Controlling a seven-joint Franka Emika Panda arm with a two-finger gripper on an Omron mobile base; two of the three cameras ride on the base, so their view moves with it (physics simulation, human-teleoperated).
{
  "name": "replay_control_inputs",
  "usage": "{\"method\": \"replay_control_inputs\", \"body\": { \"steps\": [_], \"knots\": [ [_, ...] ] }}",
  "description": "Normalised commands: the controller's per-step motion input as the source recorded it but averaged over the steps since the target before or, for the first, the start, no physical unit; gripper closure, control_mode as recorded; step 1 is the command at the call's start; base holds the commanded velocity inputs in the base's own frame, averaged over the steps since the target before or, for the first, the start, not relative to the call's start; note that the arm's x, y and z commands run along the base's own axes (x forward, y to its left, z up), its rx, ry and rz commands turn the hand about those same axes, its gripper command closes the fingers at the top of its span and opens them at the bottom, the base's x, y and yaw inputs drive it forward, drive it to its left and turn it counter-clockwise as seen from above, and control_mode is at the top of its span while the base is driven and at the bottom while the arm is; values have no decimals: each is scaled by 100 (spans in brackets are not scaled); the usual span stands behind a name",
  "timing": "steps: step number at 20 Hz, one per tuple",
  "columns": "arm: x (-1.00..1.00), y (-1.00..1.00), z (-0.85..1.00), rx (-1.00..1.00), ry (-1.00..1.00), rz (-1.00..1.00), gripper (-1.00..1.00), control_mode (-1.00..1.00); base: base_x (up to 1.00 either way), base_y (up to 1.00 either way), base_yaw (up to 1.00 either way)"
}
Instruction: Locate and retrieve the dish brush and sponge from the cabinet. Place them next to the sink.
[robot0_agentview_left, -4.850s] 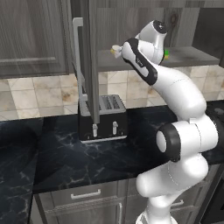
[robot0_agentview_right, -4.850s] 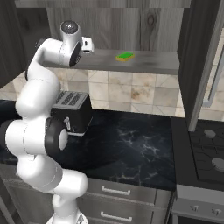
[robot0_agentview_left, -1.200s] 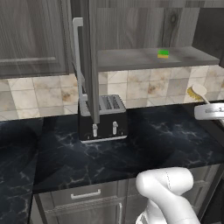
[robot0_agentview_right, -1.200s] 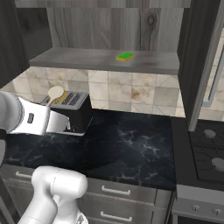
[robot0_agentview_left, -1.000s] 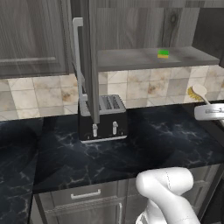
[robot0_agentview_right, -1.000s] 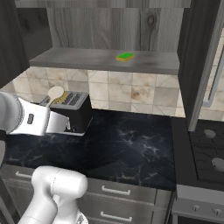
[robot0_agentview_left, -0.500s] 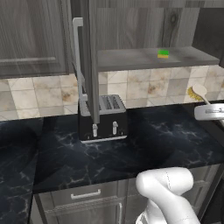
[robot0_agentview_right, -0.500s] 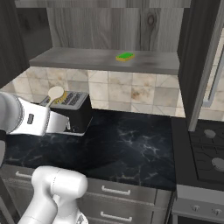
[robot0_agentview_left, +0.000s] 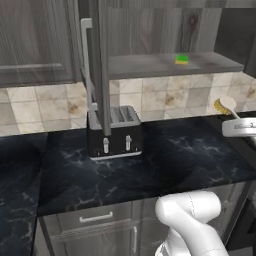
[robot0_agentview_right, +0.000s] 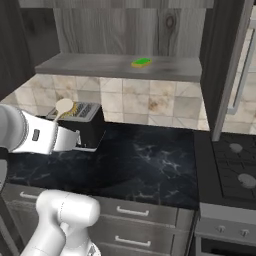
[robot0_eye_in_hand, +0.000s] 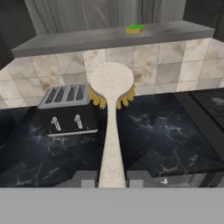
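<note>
My gripper (robot0_eye_in_hand: 111, 178) is shut on the white handle of the dish brush (robot0_eye_in_hand: 111, 87), which points away from the hand with its yellow bristles facing down, above the black counter and in front of the toaster. The brush head also shows as the dish brush (robot0_agentview_left: 227, 105) at the far right and the dish brush (robot0_agentview_right: 64, 106) at the left. The green and yellow sponge (robot0_agentview_left: 182, 59) lies flat on the open cabinet's shelf (robot0_agentview_left: 165, 66), also seen as the sponge (robot0_agentview_right: 141, 62) and the sponge (robot0_eye_in_hand: 135, 29). The sink is out of view.
A black toaster (robot0_agentview_left: 114, 132) stands on the dark marble counter (robot0_agentview_left: 175, 155) against the tiled wall. The open cabinet door (robot0_agentview_left: 104, 65) with its silver bar handle juts out above it. A stove (robot0_agentview_right: 235, 170) adjoins the counter on the right.
Since the oldest frames the arm has swung down from the cabinet shelf with the brush in its grip. Over the last second the base has moved slightly.
</note>
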Motion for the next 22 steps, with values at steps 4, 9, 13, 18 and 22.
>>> {"method": "replay_control_inputs", "body": {
  "steps": [4,9,13,18,22],
  "knots": [
    [0,0,0,0,0,0,100,100,-47,-1,-12],
    [0,0,0,0,0,0,100,100,-11,0,-26],
    [0,0,0,0,0,0,100,100,0,0,-45],
    [0,0,0,0,0,0,100,100,0,0,-46],
    [0,0,0,0,0,0,100,100,0,0,-45]
  ]
}}
